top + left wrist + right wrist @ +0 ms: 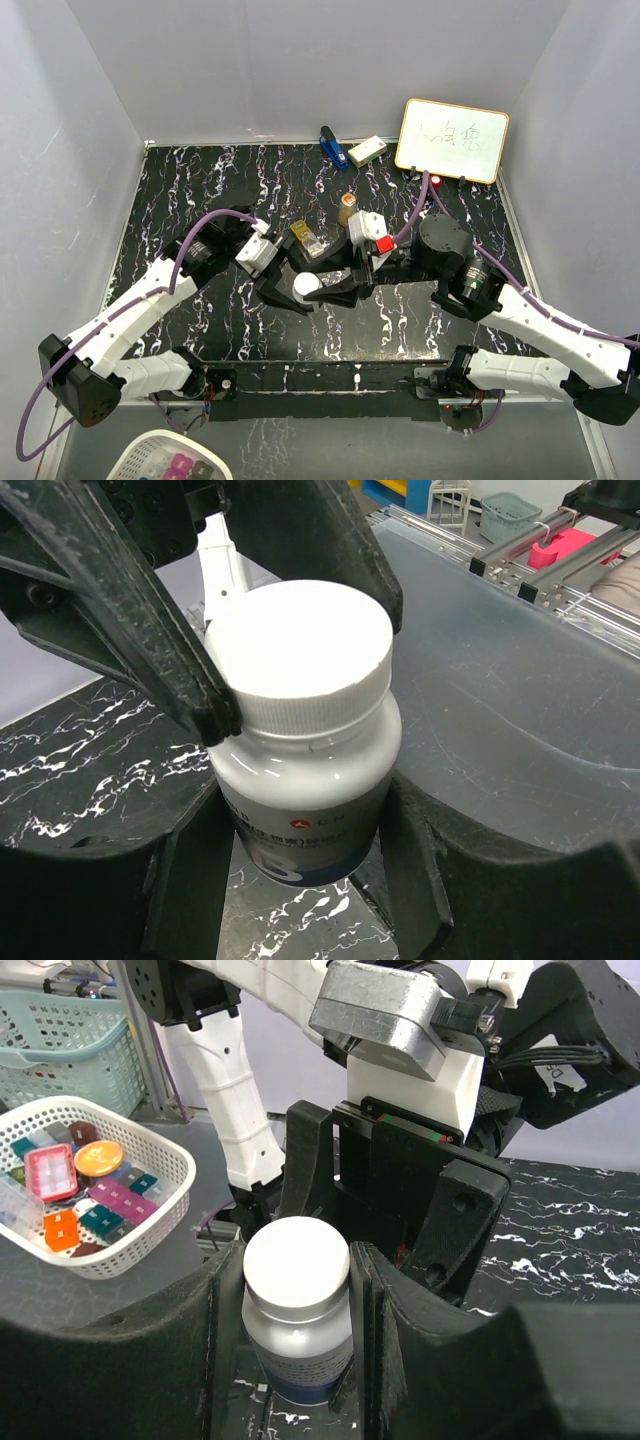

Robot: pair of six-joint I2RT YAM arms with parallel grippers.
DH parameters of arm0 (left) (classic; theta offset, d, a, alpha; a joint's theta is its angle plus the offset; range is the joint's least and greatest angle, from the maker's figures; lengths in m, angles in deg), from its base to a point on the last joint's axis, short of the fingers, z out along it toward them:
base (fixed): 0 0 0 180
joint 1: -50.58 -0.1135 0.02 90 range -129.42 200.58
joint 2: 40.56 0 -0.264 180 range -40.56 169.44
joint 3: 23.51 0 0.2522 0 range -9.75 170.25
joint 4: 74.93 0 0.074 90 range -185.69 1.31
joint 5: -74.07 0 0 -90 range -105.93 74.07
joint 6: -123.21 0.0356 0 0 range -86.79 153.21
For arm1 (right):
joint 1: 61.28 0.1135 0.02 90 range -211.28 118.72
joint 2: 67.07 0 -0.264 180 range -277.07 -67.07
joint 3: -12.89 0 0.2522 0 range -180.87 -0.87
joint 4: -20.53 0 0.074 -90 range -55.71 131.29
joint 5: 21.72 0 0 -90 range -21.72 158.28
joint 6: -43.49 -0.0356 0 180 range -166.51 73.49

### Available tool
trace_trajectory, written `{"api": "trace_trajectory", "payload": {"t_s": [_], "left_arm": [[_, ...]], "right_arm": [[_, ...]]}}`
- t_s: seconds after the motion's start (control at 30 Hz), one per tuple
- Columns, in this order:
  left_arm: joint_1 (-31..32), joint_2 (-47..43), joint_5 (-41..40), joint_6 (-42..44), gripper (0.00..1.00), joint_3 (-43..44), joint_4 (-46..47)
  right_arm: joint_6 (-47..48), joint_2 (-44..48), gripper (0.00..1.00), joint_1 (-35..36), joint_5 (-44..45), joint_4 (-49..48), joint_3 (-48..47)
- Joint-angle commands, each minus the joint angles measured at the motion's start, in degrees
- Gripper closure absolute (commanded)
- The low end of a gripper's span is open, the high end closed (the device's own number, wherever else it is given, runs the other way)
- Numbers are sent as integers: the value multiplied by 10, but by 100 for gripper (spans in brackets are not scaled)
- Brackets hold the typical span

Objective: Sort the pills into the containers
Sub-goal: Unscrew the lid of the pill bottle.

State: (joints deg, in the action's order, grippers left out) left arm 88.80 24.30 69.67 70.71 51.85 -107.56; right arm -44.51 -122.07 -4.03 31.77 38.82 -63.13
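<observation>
At the middle of the black marbled table (180, 180), my left gripper (285, 295) clamps the bottle (300, 790) by its body and my right gripper (335, 290) pinches its white cap (297, 1265), probably to unscrew it.

- Your top camera looked steeply down from the near edge over the whole bench (200, 190).
- Your wrist cameras sat close on the white-capped bottle (300, 790), facing each other.
</observation>
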Motion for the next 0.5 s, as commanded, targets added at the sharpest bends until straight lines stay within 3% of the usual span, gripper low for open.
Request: {"api": "trace_trajectory", "payload": {"t_s": [0.0,0.23,0.47], "left_arm": [[3,-9,95,58,100,11,-59],[2,-9,91,57,100,12,-58],[3,-4,57,64,100,11,-60]], "right_arm": [[18,31,100,-8,-11,-77,-52],[48,3,100,-8,-44,-70,-104],[48,-13,100,-8,-23,-91,-117]]}}
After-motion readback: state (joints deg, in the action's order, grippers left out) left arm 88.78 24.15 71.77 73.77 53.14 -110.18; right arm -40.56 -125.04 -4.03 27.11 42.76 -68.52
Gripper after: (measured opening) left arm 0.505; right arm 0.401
